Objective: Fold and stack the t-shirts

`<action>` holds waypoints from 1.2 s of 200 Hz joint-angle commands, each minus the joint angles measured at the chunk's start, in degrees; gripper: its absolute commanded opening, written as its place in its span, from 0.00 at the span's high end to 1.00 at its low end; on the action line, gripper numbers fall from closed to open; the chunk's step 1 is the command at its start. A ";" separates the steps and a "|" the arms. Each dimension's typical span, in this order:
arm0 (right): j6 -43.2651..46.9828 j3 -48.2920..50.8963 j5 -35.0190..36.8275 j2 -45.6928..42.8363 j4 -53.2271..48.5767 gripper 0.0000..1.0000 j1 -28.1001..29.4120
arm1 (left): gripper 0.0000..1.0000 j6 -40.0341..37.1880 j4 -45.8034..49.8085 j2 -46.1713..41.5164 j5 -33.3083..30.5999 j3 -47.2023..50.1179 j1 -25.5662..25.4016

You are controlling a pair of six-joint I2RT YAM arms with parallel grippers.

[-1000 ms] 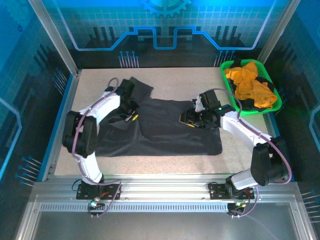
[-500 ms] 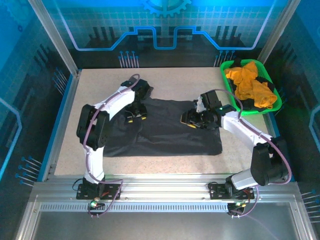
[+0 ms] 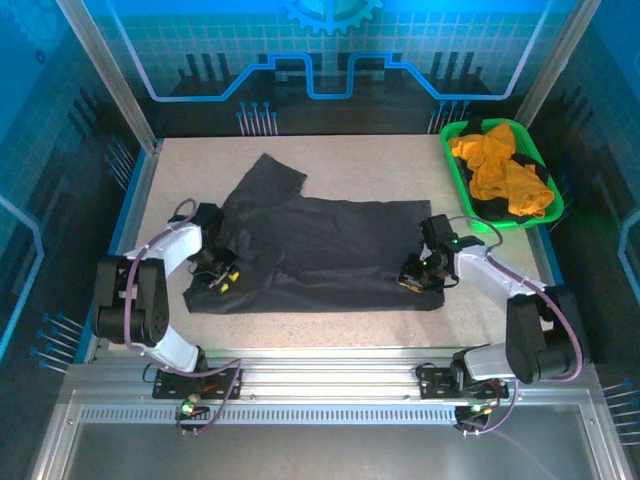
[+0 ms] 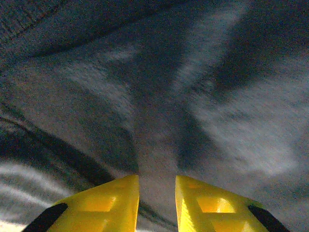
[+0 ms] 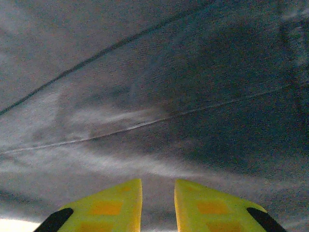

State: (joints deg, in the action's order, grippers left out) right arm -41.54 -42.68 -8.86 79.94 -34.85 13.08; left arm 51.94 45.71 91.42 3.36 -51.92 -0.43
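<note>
A dark charcoal t-shirt (image 3: pixel 320 245) lies spread flat on the table, one sleeve pointing to the far left. My left gripper (image 3: pixel 222 280) sits low on its near left corner. In the left wrist view, the left gripper (image 4: pixel 157 180) has its yellow fingers parted just over the dark t-shirt (image 4: pixel 159 96). My right gripper (image 3: pixel 411 282) rests on the near right corner. Up close, the right gripper (image 5: pixel 158 183) has its narrow gap empty above the dark t-shirt (image 5: pixel 159 111). An orange-yellow t-shirt (image 3: pixel 500 170) lies crumpled in the basket.
A bright green plastic basket (image 3: pixel 548 215) stands at the table's far right corner, with some dark cloth under the orange shirt. Bare speckled tabletop (image 3: pixel 370 165) lies beyond the shirt and along its near edge. Metal frame rails border the table.
Both arms came back from the shirt's far part to its near corners, left to the left corner, right to the right. The right jaws narrowed and the left jaws widened over the cloth.
</note>
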 commanded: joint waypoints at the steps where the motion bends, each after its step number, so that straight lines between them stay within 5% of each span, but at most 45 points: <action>1: -0.98 -1.31 5.81 4.67 -2.41 0.77 -0.18 | 0.75 5.90 -4.32 1.22 0.83 1.48 2.72; 48: -2.06 -4.31 9.02 11.71 -11.96 0.79 1.09 | 0.76 11.34 -3.96 -4.36 -1.16 9.84 8.86; 137: -9.35 -2.66 1.15 9.92 -13.66 0.75 11.36 | 0.74 3.06 -2.26 -9.82 -1.14 10.88 19.22; 158: -7.22 -7.14 3.63 7.69 -15.16 0.70 10.78 | 0.67 0.35 -1.52 -8.39 -0.16 3.87 17.42; 193: 0.20 -17.51 6.40 2.77 -14.71 0.51 9.01 | 0.61 0.54 1.61 -4.56 -8.18 -15.59 7.24; 240: 6.49 -22.44 -8.96 3.30 -2.34 0.46 0.78 | 0.57 -5.44 -1.97 20.97 -4.81 -44.51 3.00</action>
State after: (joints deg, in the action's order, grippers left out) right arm -39.68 -62.43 -9.76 81.23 -42.15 16.93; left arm 51.62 43.94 100.73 -1.56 -87.07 3.44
